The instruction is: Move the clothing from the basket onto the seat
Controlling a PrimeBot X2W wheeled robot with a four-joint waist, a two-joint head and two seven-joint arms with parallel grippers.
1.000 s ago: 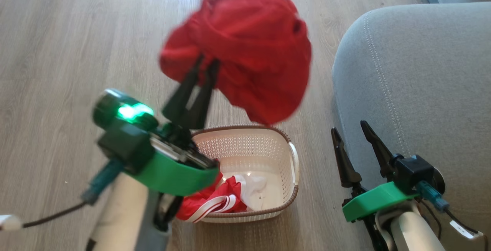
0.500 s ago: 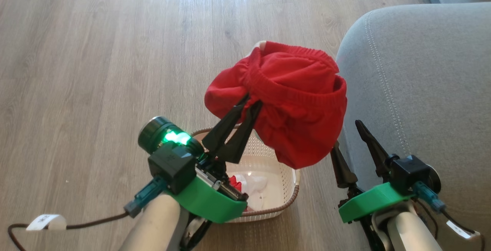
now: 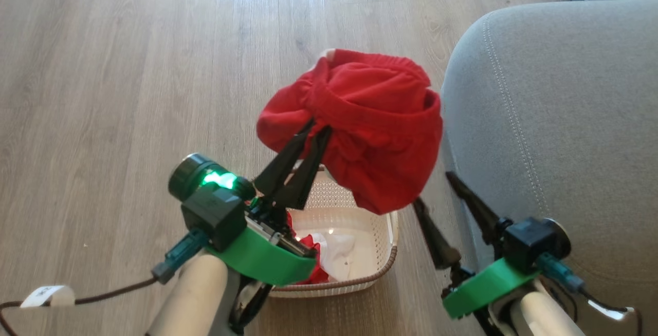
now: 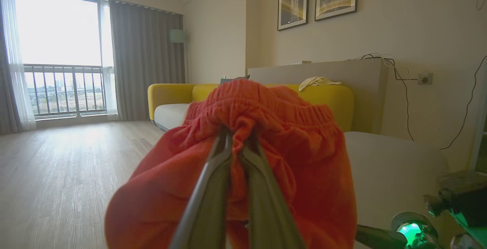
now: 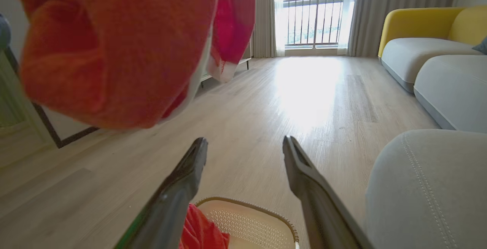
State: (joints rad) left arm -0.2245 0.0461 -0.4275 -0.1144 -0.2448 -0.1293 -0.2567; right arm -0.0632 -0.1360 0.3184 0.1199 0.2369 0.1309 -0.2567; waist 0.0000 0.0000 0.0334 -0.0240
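Note:
My left gripper (image 3: 316, 130) is shut on a red garment (image 3: 360, 120), which hangs bunched in the air above the basket (image 3: 393, 259), close to the left edge of the grey seat (image 3: 555, 120). In the left wrist view the fingers (image 4: 213, 180) pinch its elastic waistband (image 4: 266, 127). A second piece of red and white clothing (image 3: 329, 254) lies in the cream basket. My right gripper (image 3: 433, 189) stands open and empty between basket and seat. The right wrist view has the open gripper (image 5: 245, 142) under the hanging garment (image 5: 114, 43), with the basket rim (image 5: 247, 203) below and the seat (image 5: 430, 188) at right.
Wood floor (image 3: 154, 69) spreads to the left and beyond the basket. A dark cable with a white tag (image 3: 46, 295) trails off my left arm at the lower left. A yellow sofa (image 4: 323, 96) and a low cabinet (image 4: 342, 74) stand farther back in the room.
My left gripper has swung the red garment rightward and lower, from beyond the basket to beside the seat's edge. The whole head picture has shifted slightly. The right gripper stays open.

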